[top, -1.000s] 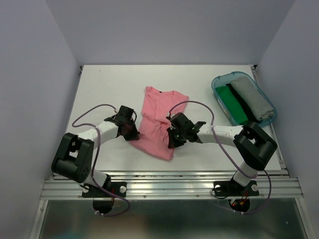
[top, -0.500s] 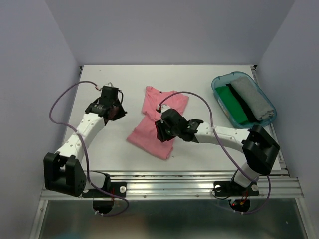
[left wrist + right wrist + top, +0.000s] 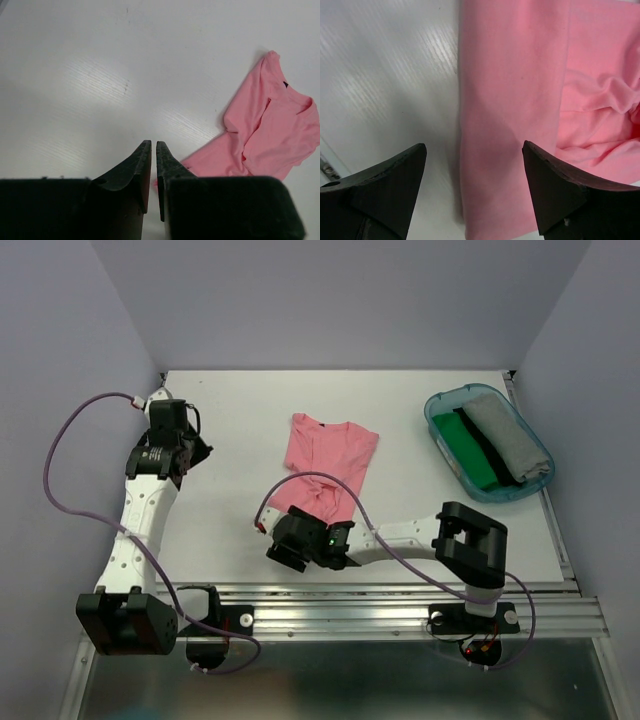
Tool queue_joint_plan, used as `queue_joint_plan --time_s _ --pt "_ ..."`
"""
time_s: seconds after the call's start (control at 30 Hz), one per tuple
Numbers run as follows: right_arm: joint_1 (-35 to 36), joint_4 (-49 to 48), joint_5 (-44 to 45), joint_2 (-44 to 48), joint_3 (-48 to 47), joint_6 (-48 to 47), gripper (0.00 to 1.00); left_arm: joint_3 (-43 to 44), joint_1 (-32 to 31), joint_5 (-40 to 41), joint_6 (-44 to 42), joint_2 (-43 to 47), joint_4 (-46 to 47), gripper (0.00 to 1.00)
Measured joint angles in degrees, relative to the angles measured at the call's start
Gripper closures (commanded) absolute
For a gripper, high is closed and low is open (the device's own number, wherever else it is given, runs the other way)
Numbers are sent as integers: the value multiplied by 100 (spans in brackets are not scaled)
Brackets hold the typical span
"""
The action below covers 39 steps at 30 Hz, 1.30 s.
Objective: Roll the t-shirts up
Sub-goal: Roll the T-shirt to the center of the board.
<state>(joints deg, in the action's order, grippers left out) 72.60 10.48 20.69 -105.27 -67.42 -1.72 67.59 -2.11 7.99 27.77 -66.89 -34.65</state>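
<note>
Shirt: salmon-pink short-sleeved cloth t-shirt point(image 3: 328, 455) lies rumpled and unrolled mid-desk on the white desk point(image 3: 230, 410).
Right hand point(image 3: 474, 145): spread wide above the near hem, empty; probably poised to start the roll.
Left hand point(image 3: 153, 146): barely parted, empty, well apart at far left.

One salmon-pink short-sleeved cloth t-shirt point(image 3: 325, 460) lies mid-worktop point(image 3: 240, 405). One translucent teal plastic tub point(image 3: 430, 418) at the right edge holds three folded cloth pieces: one green piece point(image 3: 468, 448), one black piece, one grey piece point(image 3: 510, 440).

Bright, even overhead light; glare streaks on white surface point(image 3: 95, 85) (wrist views); faint shadows, top view sharp.
</note>
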Motion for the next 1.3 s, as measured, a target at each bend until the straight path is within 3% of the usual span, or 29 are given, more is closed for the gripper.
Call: queue_joint_plan --time_s 0.2,0.3,0.7,0.9,1.3 --pt "24 -278 345 -195 83 -531 18 -83 111 -46 -57 7 -35 79" --pt "20 -505 564 -348 83 -627 27 -177 116 -87 -68 7 -37 79" --pt "24 -1250 990 -737 190 -706 97 -343 149 -212 -79 7 13 79" --pt "-170 -1222 389 -616 190 -422 99 -348 243 -295 -116 68 15 79" --pt "-1362 -640 -3106 -286 -33 1056 99 -514 334 -452 -142 179 122 79"
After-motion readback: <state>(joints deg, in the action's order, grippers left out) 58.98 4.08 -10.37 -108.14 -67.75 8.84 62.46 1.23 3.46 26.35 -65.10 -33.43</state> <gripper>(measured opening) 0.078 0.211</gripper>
